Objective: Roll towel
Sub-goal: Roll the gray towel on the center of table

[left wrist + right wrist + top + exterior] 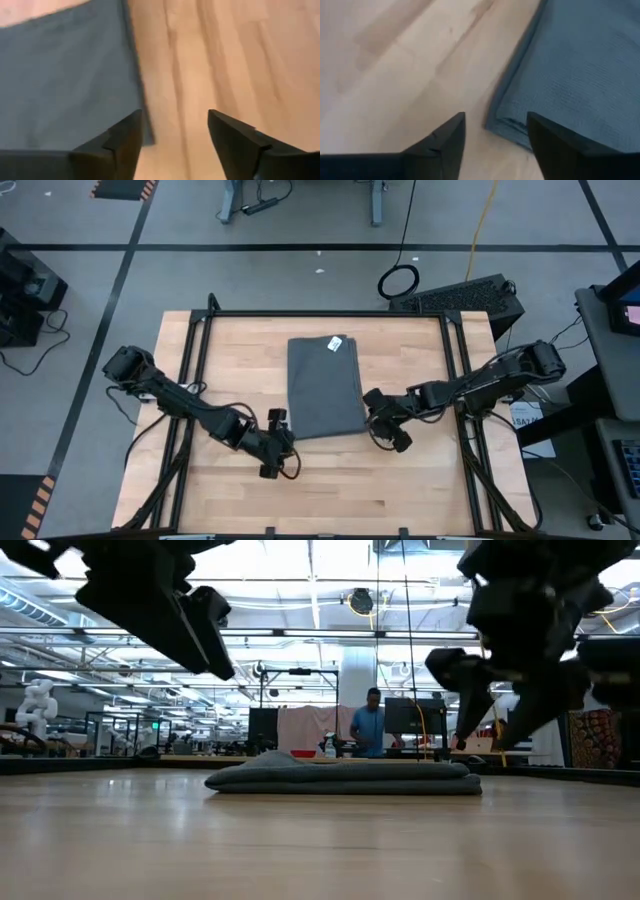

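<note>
From my station I see the towel [324,386] lying flat near the middle of the wooden tabletop [400,480], a little closer to the far edge than to the near one. It is folded into a narrow dark grey rectangle whose long axis runs from the far edge toward the near edge, short ends facing those two edges. The small white tag [336,343] sits at its far end, toward the right-hand corner of the cloth. In the low view the cloth shows as a low, layered strip [340,776] resting on the wood, with a person in a blue top standing in the room well behind it. My left gripper [276,442] hovers just off the towel's near left corner; in its wrist view the two dark fingers [122,145] stand apart with nothing between them, bare wood showing in the gap and the towel's corner [65,80] just beside one finger. My right gripper [385,425] hangs just off the near right corner; its fingers [445,145] are likewise spread and empty, with the folded corner of the towel [570,75] lying just ahead of them and the stacked layers visible along that edge. Neither claw touches the cloth, as far as I can tell
</note>
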{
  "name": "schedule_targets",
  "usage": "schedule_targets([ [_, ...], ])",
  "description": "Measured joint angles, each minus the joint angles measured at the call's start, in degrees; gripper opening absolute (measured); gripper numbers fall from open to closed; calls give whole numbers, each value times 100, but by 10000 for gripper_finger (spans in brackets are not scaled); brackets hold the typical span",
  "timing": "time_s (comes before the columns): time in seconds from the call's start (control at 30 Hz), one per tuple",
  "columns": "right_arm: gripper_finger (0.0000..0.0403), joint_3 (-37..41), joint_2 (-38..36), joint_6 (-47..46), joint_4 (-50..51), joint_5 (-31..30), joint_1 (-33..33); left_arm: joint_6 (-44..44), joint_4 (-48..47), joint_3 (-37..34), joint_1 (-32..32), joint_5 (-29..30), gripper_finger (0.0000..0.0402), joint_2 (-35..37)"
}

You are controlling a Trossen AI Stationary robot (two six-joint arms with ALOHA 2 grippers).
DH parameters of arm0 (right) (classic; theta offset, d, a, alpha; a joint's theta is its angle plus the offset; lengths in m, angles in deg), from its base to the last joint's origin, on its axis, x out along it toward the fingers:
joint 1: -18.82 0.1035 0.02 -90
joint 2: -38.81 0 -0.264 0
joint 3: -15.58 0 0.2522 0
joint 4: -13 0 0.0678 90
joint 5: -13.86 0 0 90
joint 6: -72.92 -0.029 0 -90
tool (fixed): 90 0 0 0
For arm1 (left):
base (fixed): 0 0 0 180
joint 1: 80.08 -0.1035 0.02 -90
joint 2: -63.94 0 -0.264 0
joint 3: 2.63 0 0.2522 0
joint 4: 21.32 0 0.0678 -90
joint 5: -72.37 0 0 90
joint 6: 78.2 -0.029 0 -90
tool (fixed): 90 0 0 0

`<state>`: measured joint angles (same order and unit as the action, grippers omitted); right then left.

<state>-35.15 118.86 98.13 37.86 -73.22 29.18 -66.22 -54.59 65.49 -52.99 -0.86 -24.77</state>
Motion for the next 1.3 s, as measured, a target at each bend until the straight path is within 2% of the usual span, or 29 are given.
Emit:
schedule_targets([
  [0.17, 228, 0, 410, 810, -100, 5, -191, -92, -141, -128, -10, 340, 257, -4],
  [0.4, 231, 0, 524, 1118, -630, 206, -376, -40, -192, -128, -44, 370, 260, -4],
  [0.63, 225, 1, 672, 1019, -646, 340, -376, -34, -185, -125, -44, 374, 261, -67],
  [0.73, 213, 2, 844, 928, -699, 470, -432, -38, -195, -125, -44, 372, 261, -131],
  [0.93, 174, -2, 1169, 50, -800, 627, -551, -34, 44, -122, -44, 376, 261, -188],
  [1.3, 42, -9, 1328, -358, -1056, 646, -536, -26, 215, -123, -13, 460, 261, -459],
])
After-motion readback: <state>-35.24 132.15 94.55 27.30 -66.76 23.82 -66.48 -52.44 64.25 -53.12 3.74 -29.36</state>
